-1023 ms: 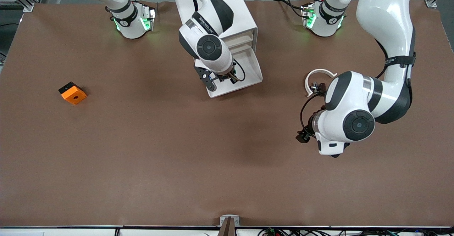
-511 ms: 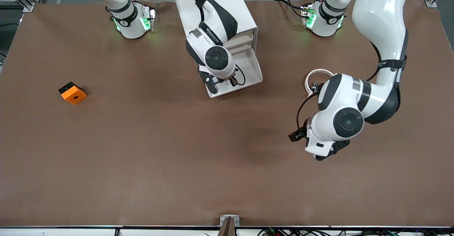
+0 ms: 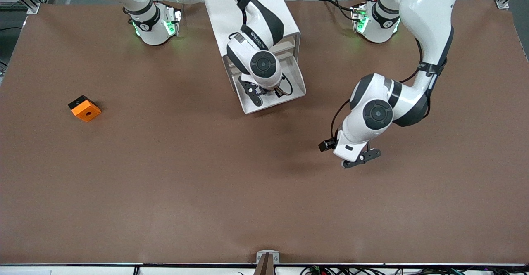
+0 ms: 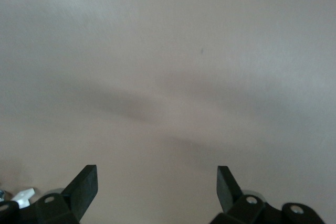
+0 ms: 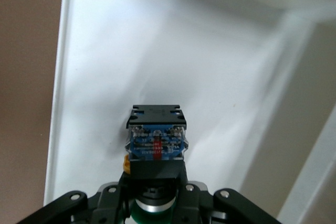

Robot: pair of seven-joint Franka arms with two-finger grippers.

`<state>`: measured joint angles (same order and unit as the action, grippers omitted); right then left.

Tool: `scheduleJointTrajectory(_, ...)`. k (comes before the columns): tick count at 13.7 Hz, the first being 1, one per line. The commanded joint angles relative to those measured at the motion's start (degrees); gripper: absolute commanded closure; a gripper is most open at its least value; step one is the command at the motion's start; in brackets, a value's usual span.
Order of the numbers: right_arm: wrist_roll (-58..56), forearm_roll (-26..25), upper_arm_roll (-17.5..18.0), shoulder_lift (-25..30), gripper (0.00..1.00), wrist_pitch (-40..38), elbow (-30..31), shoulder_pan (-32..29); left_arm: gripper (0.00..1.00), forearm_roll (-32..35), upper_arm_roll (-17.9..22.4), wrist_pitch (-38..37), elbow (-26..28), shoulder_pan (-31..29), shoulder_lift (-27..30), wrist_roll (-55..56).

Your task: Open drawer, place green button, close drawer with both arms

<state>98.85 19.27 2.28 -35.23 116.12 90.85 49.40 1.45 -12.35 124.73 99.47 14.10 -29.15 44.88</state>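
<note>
Right gripper (image 5: 152,195), low centre of its wrist view, clamps the button (image 5: 156,140) over the open drawer (image 3: 295,86); small, rigid, probably light; hold its boxy body; left gripper (image 4: 157,187) open, empty, over bare table (image 3: 165,176).

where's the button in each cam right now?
Front view: not visible; the right gripper hangs over the open drawer and the wrist hides whatever it holds.
Left wrist view: not in it; only bare table beneath the open left gripper.
Right wrist view: button held in the right gripper, over the drawer's white floor.
Shared landmark: the drawer, seen in the front and right wrist views.
</note>
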Motion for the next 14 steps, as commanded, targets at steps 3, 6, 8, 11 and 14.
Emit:
scheduleJointTrajectory(3,0.64,1.3,-0.61,-0.98,0.5,0.07,-1.21,0.87,0.0,1.27,-3.29,4.2,7.66,-0.3,2.6,-0.58)
scheduleJointTrajectory(6,0.46,1.12,-0.61,-0.45,0.0,-0.46,-1.64,0.87,0.0,1.27,-4.43,5.35,9.86,-0.22,2.52,-0.49)
scheduleJointTrajectory(8,0.03,0.77,-0.61,0.16,0.0,-0.98,-2.96,0.52,0.0,1.27,-5.4,5.35,10.39,-0.13,2.52,-0.41)
scheduleJointTrajectory(11,-1.29,0.42,-1.04,4.37,0.0,-5.9,-4.1,0.08,0.0,1.27,-7.15,5.62,10.48,-0.04,2.17,0.38)
scheduleJointTrajectory(14,-5.05,0.33,-1.31,10.34,0.0,-10.98,-4.11,-1.58,0.0,1.18,-9.96,5.79,11.71,0.14,1.9,0.47)
